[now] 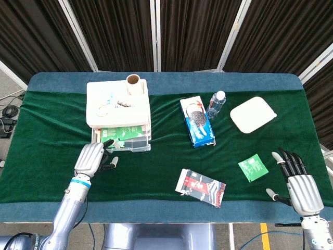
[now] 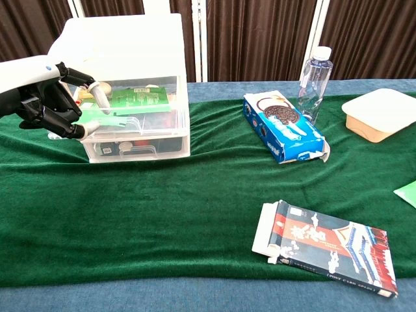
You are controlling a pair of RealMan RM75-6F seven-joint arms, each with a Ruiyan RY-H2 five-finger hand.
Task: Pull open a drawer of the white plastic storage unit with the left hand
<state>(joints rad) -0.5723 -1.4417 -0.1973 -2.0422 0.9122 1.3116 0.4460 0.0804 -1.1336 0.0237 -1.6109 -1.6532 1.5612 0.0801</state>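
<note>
The white plastic storage unit [image 1: 117,105] [image 2: 127,49] stands at the back left of the green cloth. Its upper clear drawer [image 1: 125,138] [image 2: 140,117] sticks out toward me, showing green packets inside. My left hand [image 1: 91,158] [image 2: 44,96] is at the drawer's front left corner. Its fingers curl around that corner, fingertip over the rim and thumb in front of the front face. My right hand [image 1: 296,179] rests open near the front right edge, fingers spread, holding nothing.
An open cookie box [image 1: 197,122] [image 2: 283,127] and a water bottle [image 1: 216,104] [image 2: 314,73] stand mid-table. A white lidded container [image 1: 253,114] [image 2: 380,112] is far right. A green packet [image 1: 252,168] and a red-blue package [image 1: 200,187] [image 2: 328,248] lie in front.
</note>
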